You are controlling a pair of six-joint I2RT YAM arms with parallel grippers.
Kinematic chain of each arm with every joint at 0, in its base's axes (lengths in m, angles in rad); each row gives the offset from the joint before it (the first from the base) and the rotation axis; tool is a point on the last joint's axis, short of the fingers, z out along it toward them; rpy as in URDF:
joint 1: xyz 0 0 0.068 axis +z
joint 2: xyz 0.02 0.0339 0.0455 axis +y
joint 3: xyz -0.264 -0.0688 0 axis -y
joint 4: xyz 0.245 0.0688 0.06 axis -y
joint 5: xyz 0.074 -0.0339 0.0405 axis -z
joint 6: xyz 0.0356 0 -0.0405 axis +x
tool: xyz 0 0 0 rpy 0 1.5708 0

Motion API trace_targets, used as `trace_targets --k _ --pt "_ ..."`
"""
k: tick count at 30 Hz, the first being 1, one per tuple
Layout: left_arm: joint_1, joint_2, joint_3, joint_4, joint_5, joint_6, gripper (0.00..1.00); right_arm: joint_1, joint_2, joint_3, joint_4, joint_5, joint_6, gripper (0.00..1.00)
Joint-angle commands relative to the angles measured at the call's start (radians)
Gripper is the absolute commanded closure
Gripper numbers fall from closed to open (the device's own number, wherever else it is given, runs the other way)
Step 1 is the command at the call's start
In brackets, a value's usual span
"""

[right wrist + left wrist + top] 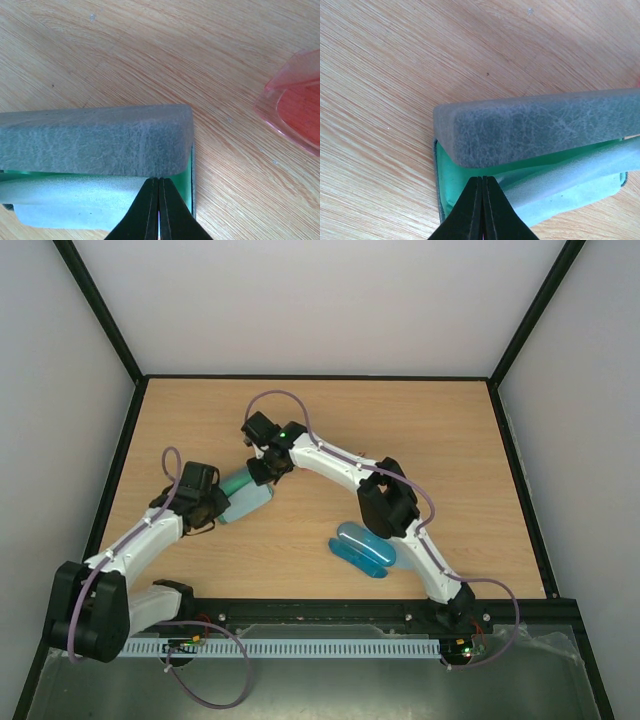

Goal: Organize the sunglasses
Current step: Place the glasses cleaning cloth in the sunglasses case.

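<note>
A: Top external view, going from near to far: what lies in front of you?

B: Nearest you, right of centre, the blue case [362, 548] lies on the table [430, 430], close against your right arm. Farther off and to the left is the green case [245, 496]. Your left gripper [205, 502] is at its near left end and your right gripper [266, 462] is at its far right end.

A: And how do your grippers stand?

B: Both are fully closed. In the left wrist view the left gripper [482, 182] has its tips pressed together over the case's green lining, just below the edge of the raised lid [535, 125]. In the right wrist view the right gripper [159, 182] is also pressed tight, at the lid's edge. A pale blue cloth [65, 200] lies inside the case, beside both sets of tips. You cannot tell whether either gripper has pinched any of it.

A: Where are the sunglasses?

B: The red-pink sunglasses [295, 107] show only in part, at the right edge of the right wrist view. They lie on the bare wood, apart from the green case.
</note>
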Motion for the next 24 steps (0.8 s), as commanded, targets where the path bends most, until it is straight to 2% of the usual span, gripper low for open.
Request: trace_targets --k 1,24 --pt "0.009 0.023 0.018 -0.004 -0.016 0.021 0.98 -0.008 0.02 0.033 -0.05 0.022 0.004 0.99" --pt "0.043 0.076 0.033 0.032 -0.025 0.047 0.98 -0.011 0.055 0.058 -0.001 0.045 0.009 0.99"
